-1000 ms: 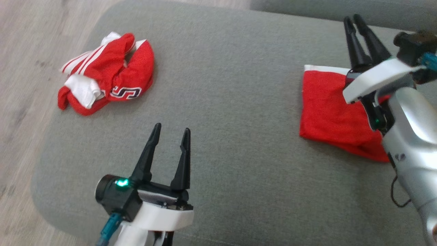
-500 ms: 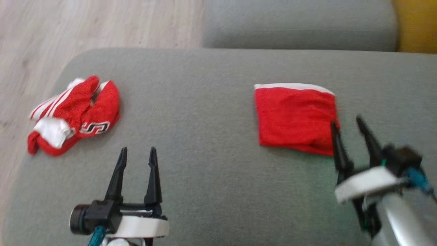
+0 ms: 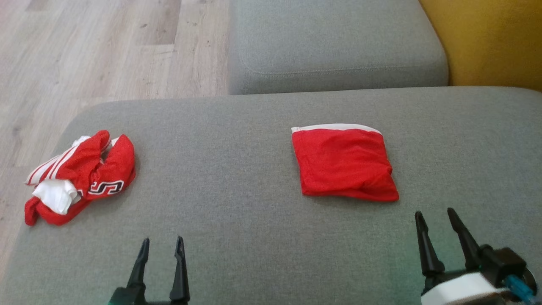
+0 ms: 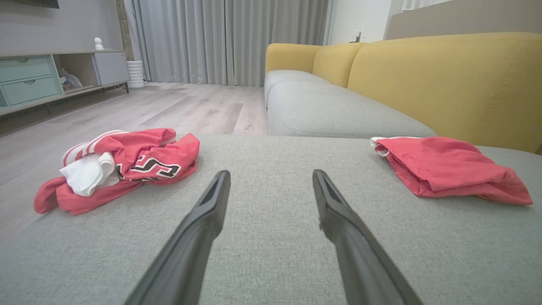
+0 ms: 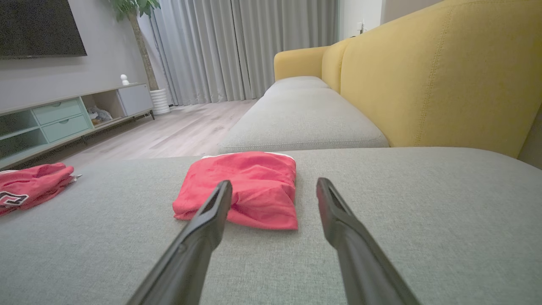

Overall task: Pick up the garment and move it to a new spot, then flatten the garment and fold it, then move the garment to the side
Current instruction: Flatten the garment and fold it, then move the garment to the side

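Our right gripper [image 3: 435, 212] sits at the lower right of the head view. Its two dark fingers are spread apart and hold nothing, with bare grey fabric between them. In the right wrist view the folded red garment [image 5: 245, 186] lies a little beyond the fingertips, mostly behind the left-hand finger, and the head view shows a clear gap between them. Our left gripper [image 3: 163, 239] is at the bottom edge, left of centre. It is spread just as wide and is also empty, and in the left wrist view we see nothing but cushion between its fingers.

In the head view the folded garment lies flat on the large grey cushion [image 3: 237, 203], right of the frame's centre. It is a rough rectangle with a white band along its far edge and a rumpled lower right corner. Well apart from it, at the left edge of the same cushion, we see a crumpled red-and-white jersey [image 3: 80, 178], bunched in a heap with dark lettering showing. Behind the large cushion, at top centre, sits a second grey seat cushion [image 3: 334, 46]. A yellow backrest [image 3: 491, 42] is at the upper right and a pale wood floor [image 3: 84, 51] at the upper left.
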### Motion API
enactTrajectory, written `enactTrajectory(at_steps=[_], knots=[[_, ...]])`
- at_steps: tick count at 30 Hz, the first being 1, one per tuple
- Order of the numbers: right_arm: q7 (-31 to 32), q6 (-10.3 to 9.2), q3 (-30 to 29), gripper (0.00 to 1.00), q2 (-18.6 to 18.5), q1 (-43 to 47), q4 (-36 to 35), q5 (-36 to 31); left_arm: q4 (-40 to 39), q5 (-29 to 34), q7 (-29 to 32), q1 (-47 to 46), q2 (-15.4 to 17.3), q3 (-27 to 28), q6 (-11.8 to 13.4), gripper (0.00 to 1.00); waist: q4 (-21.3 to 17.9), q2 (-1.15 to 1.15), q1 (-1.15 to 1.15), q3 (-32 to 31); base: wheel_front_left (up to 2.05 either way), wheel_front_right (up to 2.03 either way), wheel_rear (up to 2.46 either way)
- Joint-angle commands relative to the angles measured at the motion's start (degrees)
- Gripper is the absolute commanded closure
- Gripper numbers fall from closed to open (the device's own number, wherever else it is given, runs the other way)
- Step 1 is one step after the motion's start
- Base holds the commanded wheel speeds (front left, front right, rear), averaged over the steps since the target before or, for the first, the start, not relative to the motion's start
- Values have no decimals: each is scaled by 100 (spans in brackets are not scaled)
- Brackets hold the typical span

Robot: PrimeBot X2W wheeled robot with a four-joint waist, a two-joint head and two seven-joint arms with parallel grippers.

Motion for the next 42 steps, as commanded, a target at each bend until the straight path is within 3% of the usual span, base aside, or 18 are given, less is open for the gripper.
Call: enactTrajectory(at_steps=[1,21,31,37,42], knots=[[-62,39,118,0,-26,-103,-198,-71,-67,3,-30,-191,-6,227,-43,0,-15,0,1,-47,0,0,0],[-62,39,219,0,37,83,-73,-167,60,189,-30,-206,-83,411,-183,0,-30,0,1,-122,0,0,0],[-62,39,203,0,84,61,209,118,-75,236,-30,-250,-95,392,-189,0,71,0,1,67,0,0,0],[-62,39,333,0,-18,-429,644,486,-231,232,-30,-377,-99,325,-226,0,192,0,1,404,0,0,0],[-17,39,390,0,-190,-1508,1430,813,-332,112,-30,-602,-101,209,-283,0,310,0,1,959,0,0,0]])
